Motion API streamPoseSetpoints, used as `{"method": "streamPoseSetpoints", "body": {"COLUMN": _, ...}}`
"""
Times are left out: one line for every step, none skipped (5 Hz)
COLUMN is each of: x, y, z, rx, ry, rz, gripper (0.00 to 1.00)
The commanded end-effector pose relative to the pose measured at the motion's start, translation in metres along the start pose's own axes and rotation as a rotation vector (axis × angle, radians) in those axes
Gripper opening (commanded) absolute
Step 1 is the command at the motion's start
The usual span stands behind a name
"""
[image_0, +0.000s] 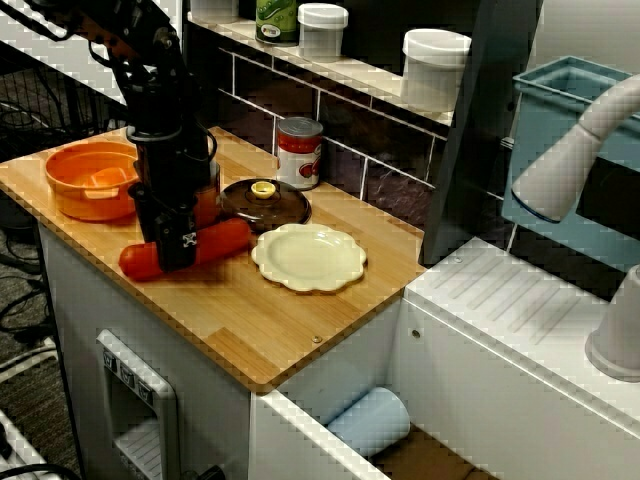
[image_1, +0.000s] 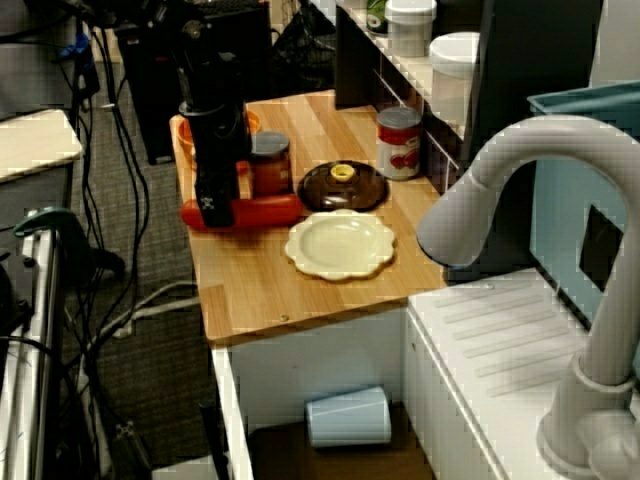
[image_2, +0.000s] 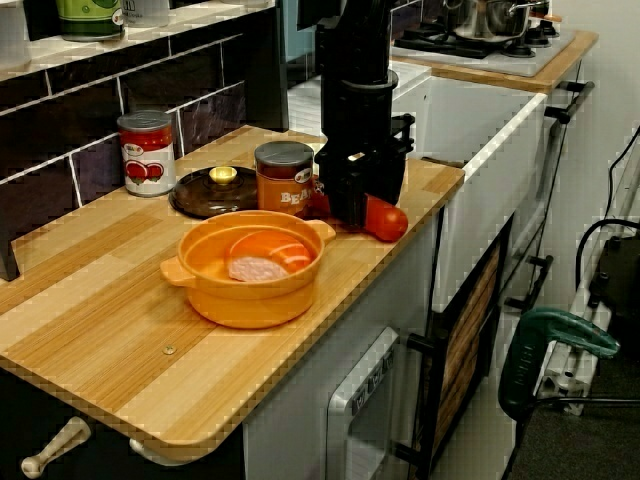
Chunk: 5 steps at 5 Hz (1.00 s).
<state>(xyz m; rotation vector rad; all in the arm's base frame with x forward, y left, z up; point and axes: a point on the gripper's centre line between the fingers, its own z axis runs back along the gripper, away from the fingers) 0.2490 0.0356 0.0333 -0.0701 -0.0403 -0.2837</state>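
Looking across the wooden counter (image_0: 250, 320), I saw the gripper (image_0: 178, 250) standing upright astride the middle of the red sausage (image_0: 228, 238). The sausage lay flat directly beneath it, its long axis roughly across the counter from front to back and both rounded ends poking out. I could not tell whether the fingers pinched it or merely flanked it. It looked smooth and glossy, like plastic. A brown can (image_2: 283, 175) stood just behind, with an orange pot (image_0: 75, 190), a dark lid (image_0: 265, 203) and a scalloped cream plate (image_0: 308, 257) near.
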Motion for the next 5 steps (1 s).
{"method": "streamPoseSetpoints", "body": {"x": 0.01, "y": 0.005, "z": 0.045, "rx": -0.031, "ry": -0.06, "rz": -0.047, "gripper": 0.0}}
{"method": "streamPoseSetpoints", "body": {"x": 0.017, "y": 0.0, "z": 0.055, "rx": -0.051, "ry": -0.061, "rz": -0.07, "gripper": 0.0}}
{"method": "streamPoseSetpoints", "body": {"x": 0.027, "y": -0.016, "z": 0.059, "rx": -0.061, "ry": -0.054, "rz": -0.119, "gripper": 0.0}}
{"method": "streamPoseSetpoints", "body": {"x": 0.047, "y": -0.034, "z": 0.055, "rx": -0.088, "ry": -0.022, "rz": -0.155, "gripper": 0.0}}
{"method": "streamPoseSetpoints", "body": {"x": 0.062, "y": -0.044, "z": 0.053, "rx": -0.081, "ry": -0.011, "rz": -0.136, "gripper": 0.0}}
